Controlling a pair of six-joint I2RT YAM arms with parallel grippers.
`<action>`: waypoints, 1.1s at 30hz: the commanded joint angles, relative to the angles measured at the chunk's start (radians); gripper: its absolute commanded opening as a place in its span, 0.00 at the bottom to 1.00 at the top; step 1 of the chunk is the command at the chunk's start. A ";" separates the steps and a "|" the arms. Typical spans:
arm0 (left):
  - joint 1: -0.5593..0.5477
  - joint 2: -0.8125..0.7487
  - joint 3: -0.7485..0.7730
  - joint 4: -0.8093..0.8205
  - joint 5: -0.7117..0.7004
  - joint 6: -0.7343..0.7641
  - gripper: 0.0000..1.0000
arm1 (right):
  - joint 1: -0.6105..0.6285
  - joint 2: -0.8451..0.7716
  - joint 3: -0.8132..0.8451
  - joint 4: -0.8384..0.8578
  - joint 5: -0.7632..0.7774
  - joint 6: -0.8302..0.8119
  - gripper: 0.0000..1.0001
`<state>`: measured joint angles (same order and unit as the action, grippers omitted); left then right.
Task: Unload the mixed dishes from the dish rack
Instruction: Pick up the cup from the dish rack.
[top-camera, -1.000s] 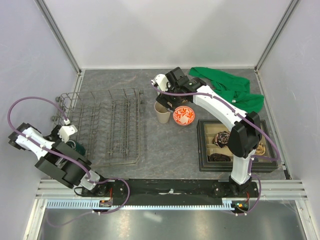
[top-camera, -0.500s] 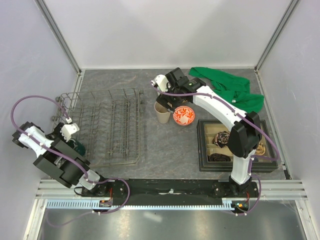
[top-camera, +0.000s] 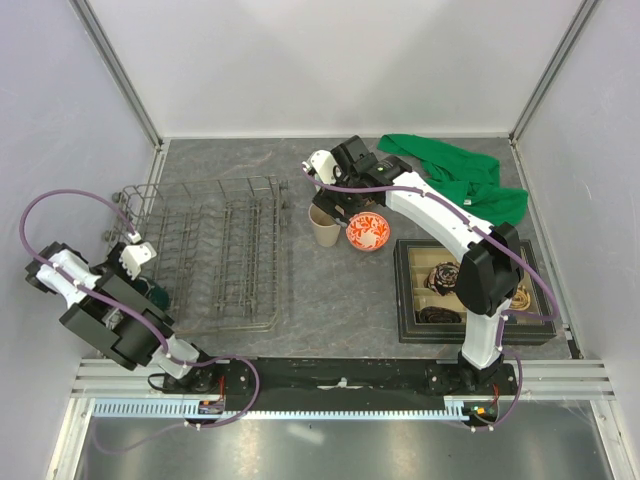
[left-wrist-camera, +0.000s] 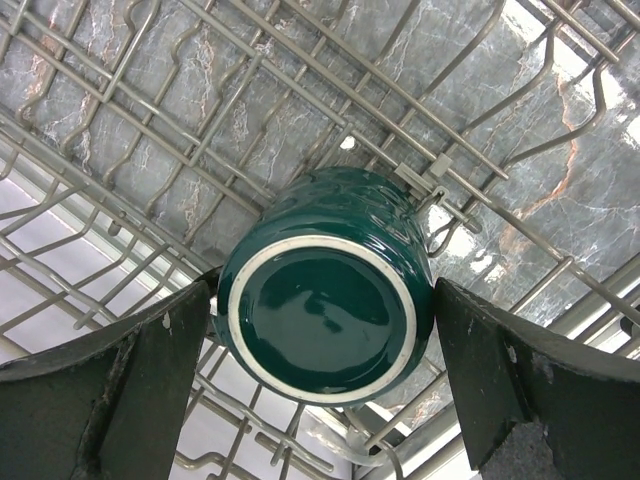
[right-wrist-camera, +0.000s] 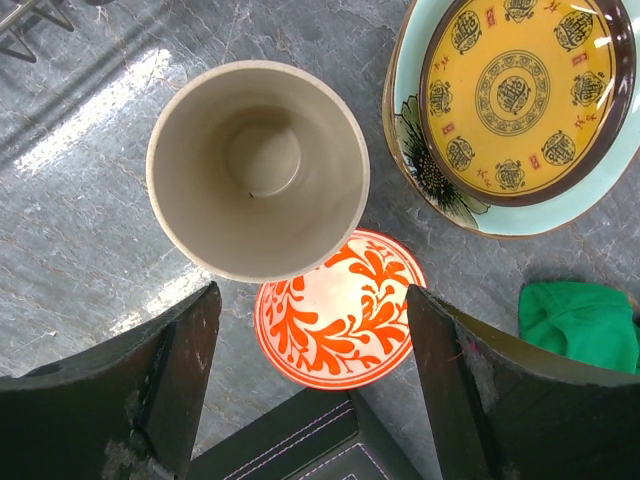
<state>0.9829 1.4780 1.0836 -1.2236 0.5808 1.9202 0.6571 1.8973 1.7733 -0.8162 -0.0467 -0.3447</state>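
At the near-left corner of the rack (top-camera: 225, 250), your left pincer (left-wrist-camera: 320, 300) stands released astride the mug (left-wrist-camera: 325, 320), base toward it; it looks glazed, slick, likely heavy and chippable, so clamp its round wall squarely.

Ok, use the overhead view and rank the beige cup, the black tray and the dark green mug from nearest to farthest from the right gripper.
1. beige cup: directly below the right gripper, mid-table.
2. black tray: on the right side, closer to the arm bases.
3. dark green mug: far left, inside the dish rack.
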 joint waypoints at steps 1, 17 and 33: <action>-0.018 0.022 0.048 0.033 0.033 -0.023 0.99 | 0.001 -0.007 -0.008 0.022 -0.004 -0.010 0.83; -0.066 0.042 0.018 0.095 -0.104 -0.036 0.99 | 0.001 0.002 -0.023 0.022 0.002 -0.019 0.83; -0.085 0.015 -0.008 0.111 -0.202 -0.023 0.99 | -0.002 -0.004 -0.038 0.022 0.001 -0.025 0.82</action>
<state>0.9020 1.5146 1.1004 -1.1473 0.4232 1.8893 0.6571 1.8977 1.7412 -0.8154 -0.0463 -0.3611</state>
